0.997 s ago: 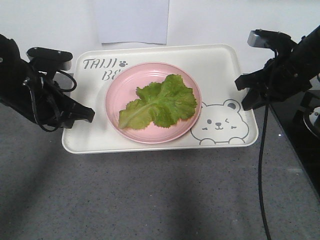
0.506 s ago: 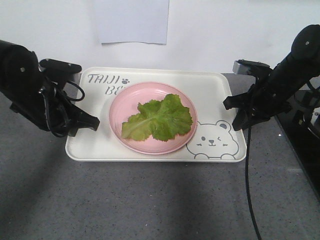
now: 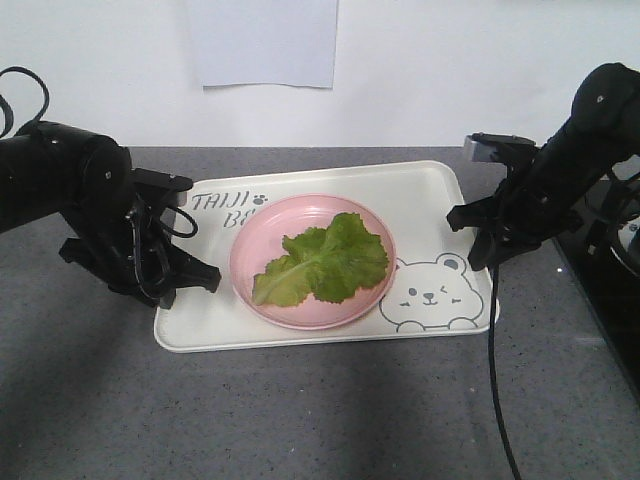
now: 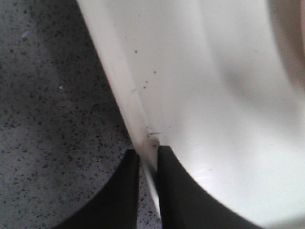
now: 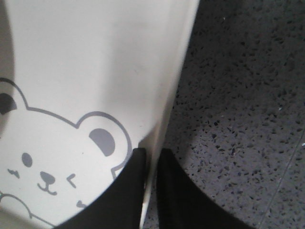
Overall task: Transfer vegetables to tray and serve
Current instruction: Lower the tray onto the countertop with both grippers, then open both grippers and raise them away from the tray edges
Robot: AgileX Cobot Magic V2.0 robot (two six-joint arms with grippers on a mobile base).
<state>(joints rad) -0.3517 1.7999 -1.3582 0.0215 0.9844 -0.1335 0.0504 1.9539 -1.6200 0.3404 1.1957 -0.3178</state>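
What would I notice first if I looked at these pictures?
Probably the bright green lettuce lying on a round pink plate in the middle of a big white tray. Next, the two black grippers pinching the tray's edges: the left gripper and the right gripper.

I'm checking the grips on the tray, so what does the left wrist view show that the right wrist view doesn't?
Only the left wrist view shows the left gripper pinching the tray's plain left rim, with a faint pink plate edge at top right. Only the right wrist view shows the right gripper clamped on the rim beside the printed bear. Both show the cream tray over a speckled grey counter.
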